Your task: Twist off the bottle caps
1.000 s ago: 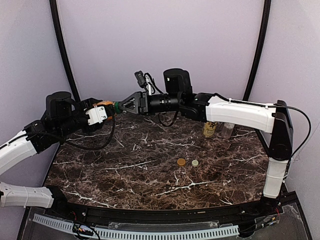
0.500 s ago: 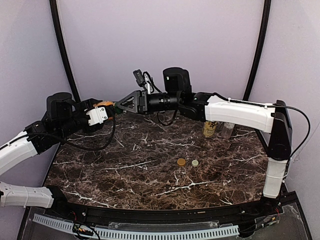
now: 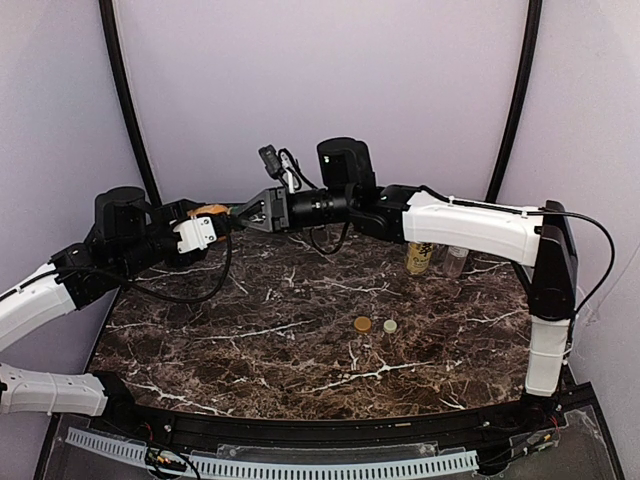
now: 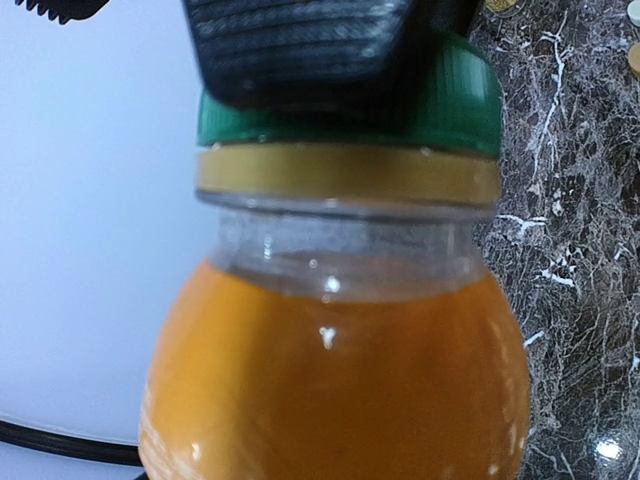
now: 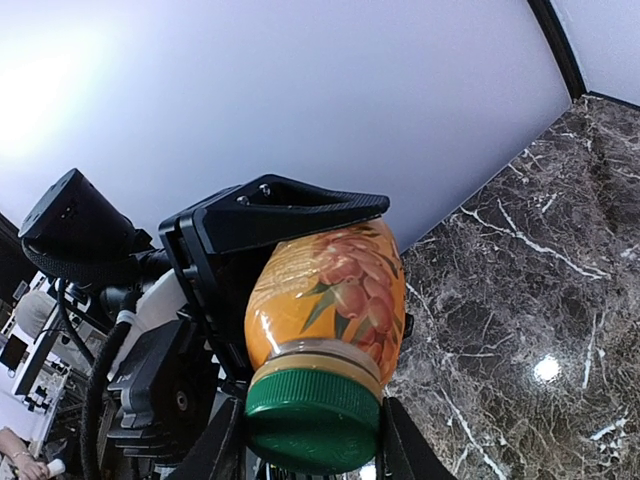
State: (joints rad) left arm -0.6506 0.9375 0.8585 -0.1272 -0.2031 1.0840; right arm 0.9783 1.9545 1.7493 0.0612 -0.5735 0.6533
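Observation:
My left gripper [image 3: 205, 222] is shut on the short orange bottle [image 3: 210, 211], held level above the table's back left. It fills the left wrist view [image 4: 335, 380]. Its dark green cap [image 5: 313, 420] is on the neck, and my right gripper [image 5: 310, 440] is shut on it from the right, one finger on each side. The cap also shows in the left wrist view [image 4: 460, 95] under a black finger [image 4: 300, 45]. The tan-brown cap [image 3: 362, 324] and the cream-white cap [image 3: 389, 326] lie loose on the table. The yellow bottle [image 3: 418, 257] and the clear bottle [image 3: 455, 261] stand at the back right.
The marble table [image 3: 300, 350] has a black rail [image 3: 300, 428] along its near edge. The right arm [image 3: 470, 225] stretches across the back of the table above the two standing bottles. Purple walls close in behind and at both sides.
The right gripper has moved a little left and closed on the green cap, its camera mount shifting left. The left arm and the orange bottle have stayed in place.

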